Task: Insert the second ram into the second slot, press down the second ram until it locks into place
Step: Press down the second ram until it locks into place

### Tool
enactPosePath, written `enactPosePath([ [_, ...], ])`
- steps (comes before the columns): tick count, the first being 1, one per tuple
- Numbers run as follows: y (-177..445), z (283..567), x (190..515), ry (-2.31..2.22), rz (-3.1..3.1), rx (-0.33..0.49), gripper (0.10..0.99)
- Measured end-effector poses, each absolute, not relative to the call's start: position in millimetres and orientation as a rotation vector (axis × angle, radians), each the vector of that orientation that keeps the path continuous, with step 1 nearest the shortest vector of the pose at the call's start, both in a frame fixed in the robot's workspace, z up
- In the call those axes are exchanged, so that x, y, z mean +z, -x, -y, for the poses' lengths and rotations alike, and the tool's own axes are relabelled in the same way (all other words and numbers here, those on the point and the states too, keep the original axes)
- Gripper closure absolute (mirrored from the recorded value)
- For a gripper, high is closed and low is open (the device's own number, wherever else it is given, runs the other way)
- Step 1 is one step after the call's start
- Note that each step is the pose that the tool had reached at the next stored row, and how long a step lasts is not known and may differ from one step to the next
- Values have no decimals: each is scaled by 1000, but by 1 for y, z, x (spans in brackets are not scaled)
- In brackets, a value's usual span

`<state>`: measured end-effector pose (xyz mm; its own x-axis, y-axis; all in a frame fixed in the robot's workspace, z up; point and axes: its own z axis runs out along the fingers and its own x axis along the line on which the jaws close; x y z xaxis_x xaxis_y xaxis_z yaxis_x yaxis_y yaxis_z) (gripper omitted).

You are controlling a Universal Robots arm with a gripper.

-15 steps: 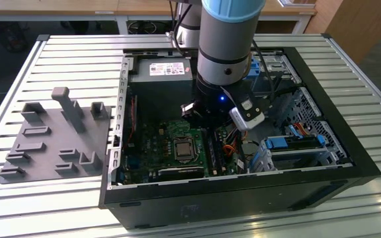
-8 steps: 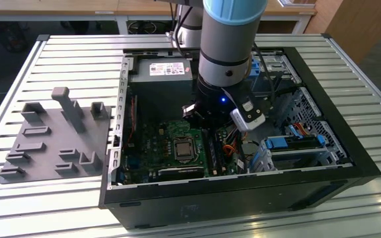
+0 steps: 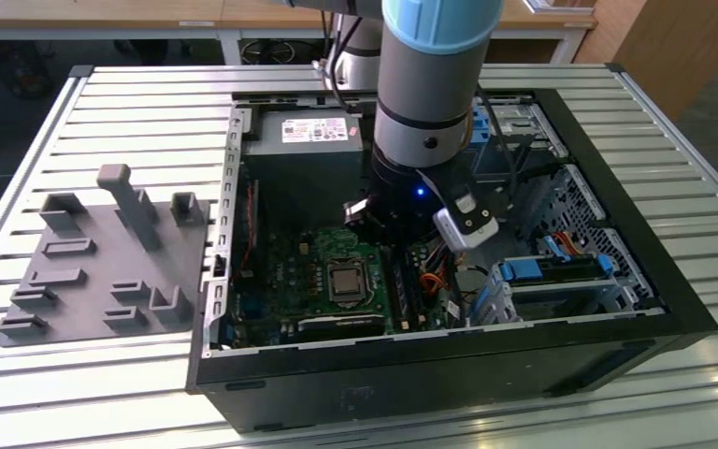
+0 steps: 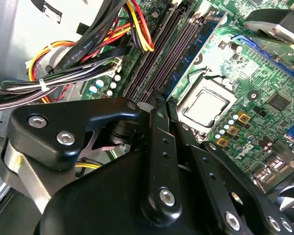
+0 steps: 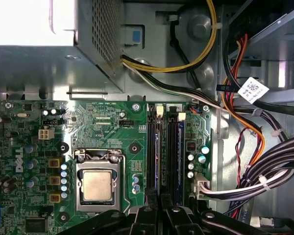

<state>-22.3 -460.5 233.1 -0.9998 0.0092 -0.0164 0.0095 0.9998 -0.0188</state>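
The gripper (image 4: 159, 105) sits low inside the open computer case (image 3: 658, 309), its fingers drawn together over the memory slots (image 5: 165, 152). A blue ram stick (image 4: 186, 63) stands seated in a slot beside the processor socket (image 5: 97, 185) — the fingers meet just above that row.

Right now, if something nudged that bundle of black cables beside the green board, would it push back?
Probably little: the black cables sag in loose curves, so they look floppy. The white tie likely makes them shift together.
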Motion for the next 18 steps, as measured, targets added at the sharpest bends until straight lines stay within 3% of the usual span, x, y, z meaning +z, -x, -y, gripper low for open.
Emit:
enactPosePath([
  [18, 21, 458, 227, -20, -3125, -30, 949],
])
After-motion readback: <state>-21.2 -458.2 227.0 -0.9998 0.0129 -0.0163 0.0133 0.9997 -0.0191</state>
